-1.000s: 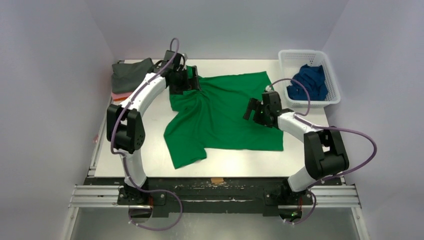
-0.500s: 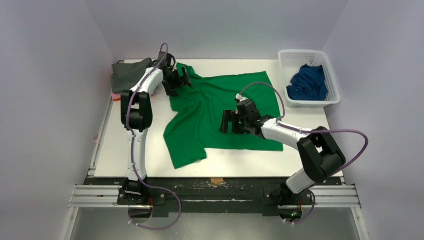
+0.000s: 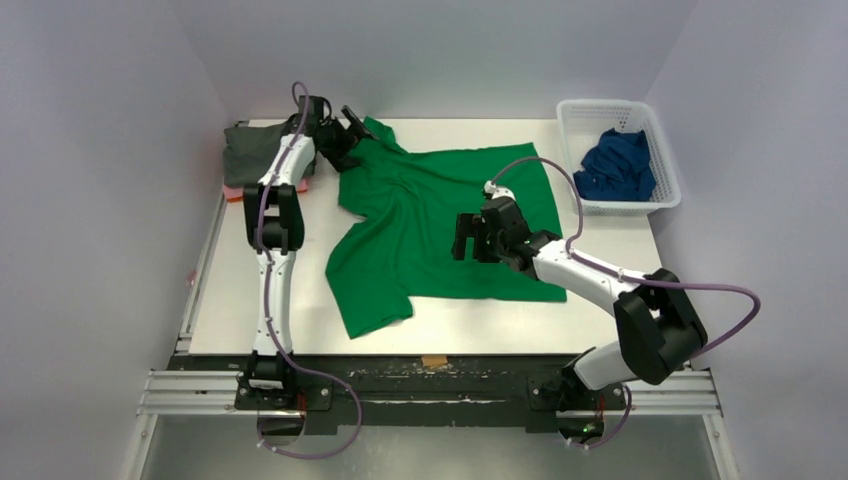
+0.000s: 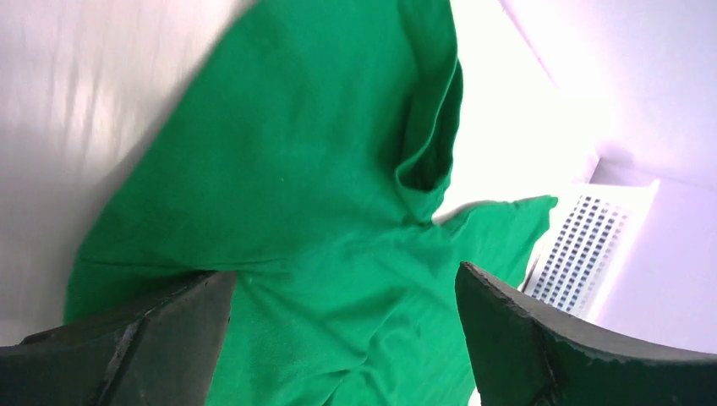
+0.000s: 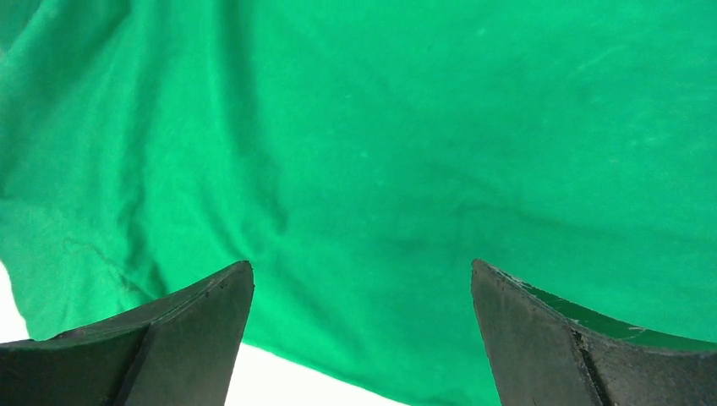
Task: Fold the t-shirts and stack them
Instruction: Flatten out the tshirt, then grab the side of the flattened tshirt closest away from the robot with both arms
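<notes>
The bright green t-shirt (image 3: 430,215) lies spread on the white table, its front sleeve pointing at the near edge. My left gripper (image 3: 346,128) is open at the shirt's far left sleeve; in the left wrist view (image 4: 345,271) the jaws stand wide apart over green cloth (image 4: 296,169). My right gripper (image 3: 468,238) is open above the shirt's middle; in the right wrist view (image 5: 362,266) green cloth (image 5: 406,127) fills the gap. A dark grey t-shirt (image 3: 250,150) lies folded at the back left on pink and orange ones (image 3: 232,192). A royal blue t-shirt (image 3: 615,165) lies in the basket.
The white lattice basket (image 3: 600,108) stands at the back right; it also shows in the left wrist view (image 4: 583,245). Bare table (image 5: 279,381) shows below the shirt's hem. Grey walls enclose the table on three sides.
The left gripper moved to the back left. The right gripper moved left from the shirt's right part to over its middle.
</notes>
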`<action>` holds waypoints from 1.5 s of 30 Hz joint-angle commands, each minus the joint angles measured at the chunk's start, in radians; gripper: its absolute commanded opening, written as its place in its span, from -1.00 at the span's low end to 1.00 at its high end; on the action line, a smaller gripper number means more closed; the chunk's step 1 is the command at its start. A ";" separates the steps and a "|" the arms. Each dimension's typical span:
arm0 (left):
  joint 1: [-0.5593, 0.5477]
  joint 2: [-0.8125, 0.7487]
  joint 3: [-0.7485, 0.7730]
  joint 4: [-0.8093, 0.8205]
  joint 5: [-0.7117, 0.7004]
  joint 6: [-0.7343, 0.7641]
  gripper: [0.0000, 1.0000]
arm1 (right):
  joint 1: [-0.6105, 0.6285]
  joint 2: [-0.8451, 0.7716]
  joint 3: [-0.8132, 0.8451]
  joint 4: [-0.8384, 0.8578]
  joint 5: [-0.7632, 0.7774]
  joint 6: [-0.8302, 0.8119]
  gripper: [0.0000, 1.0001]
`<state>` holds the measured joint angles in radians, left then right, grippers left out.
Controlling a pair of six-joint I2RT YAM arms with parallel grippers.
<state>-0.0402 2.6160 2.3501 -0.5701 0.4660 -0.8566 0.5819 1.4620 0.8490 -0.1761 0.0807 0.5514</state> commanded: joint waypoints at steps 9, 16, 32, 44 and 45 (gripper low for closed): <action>0.040 0.108 0.222 0.078 -0.235 -0.026 1.00 | -0.079 -0.043 0.005 -0.034 0.124 -0.009 0.98; 0.023 -0.058 0.217 0.118 -0.155 0.046 1.00 | -0.121 -0.159 -0.038 -0.039 0.126 0.026 0.98; -0.435 -1.428 -1.324 -0.066 -0.660 0.161 1.00 | -0.230 -0.495 -0.221 -0.184 0.333 0.175 0.98; -0.822 -1.745 -1.799 -0.265 -0.750 -0.182 0.46 | -0.243 -0.471 -0.238 -0.187 0.350 0.177 0.98; -0.823 -1.737 -1.819 -0.227 -0.735 -0.187 0.42 | -0.244 -0.470 -0.239 -0.184 0.347 0.178 0.98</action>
<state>-0.8341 0.8833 0.5842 -0.8410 -0.2363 -0.9386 0.3454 0.9833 0.6182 -0.3706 0.3962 0.7074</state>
